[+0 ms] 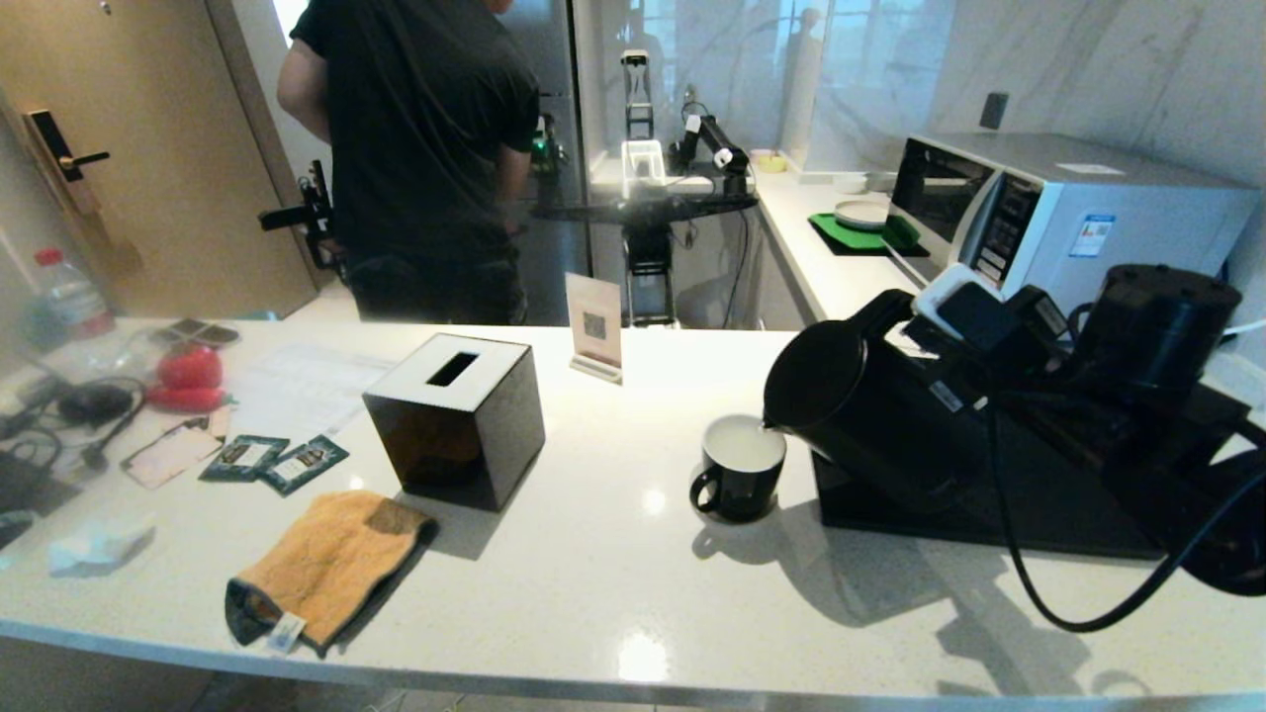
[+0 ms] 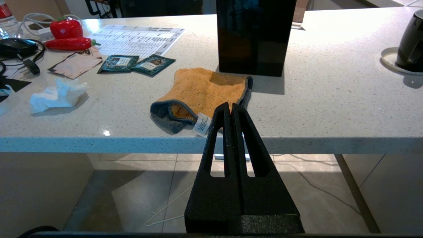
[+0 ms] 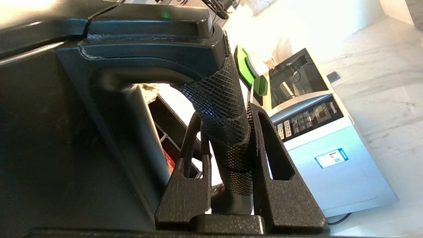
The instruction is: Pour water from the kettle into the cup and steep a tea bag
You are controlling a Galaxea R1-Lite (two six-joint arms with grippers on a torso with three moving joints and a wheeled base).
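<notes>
The black kettle (image 1: 870,415) is tipped to the left, and its spout hangs over the rim of the cup (image 1: 740,482). This small black mug stands upright on the counter, showing its white inside (image 1: 744,442). I cannot make out the water itself. My right gripper (image 3: 226,110) is shut on the kettle's knurled handle (image 3: 224,109); in the head view it (image 1: 930,316) sits behind the kettle. My left gripper (image 2: 230,105) is shut and empty, low in front of the counter edge. The cup (image 2: 409,43) shows far off to its right. The tea bags are in view, in the two dark green packets.
A black tray (image 1: 989,514) lies under the kettle, with a microwave (image 1: 1078,213) behind. A black tissue box (image 1: 455,420), an orange cloth (image 1: 331,564), two dark green packets (image 1: 272,460), a crumpled tissue (image 1: 99,542) and red peppers (image 1: 188,378) are left of the cup. A person (image 1: 425,148) stands beyond the counter.
</notes>
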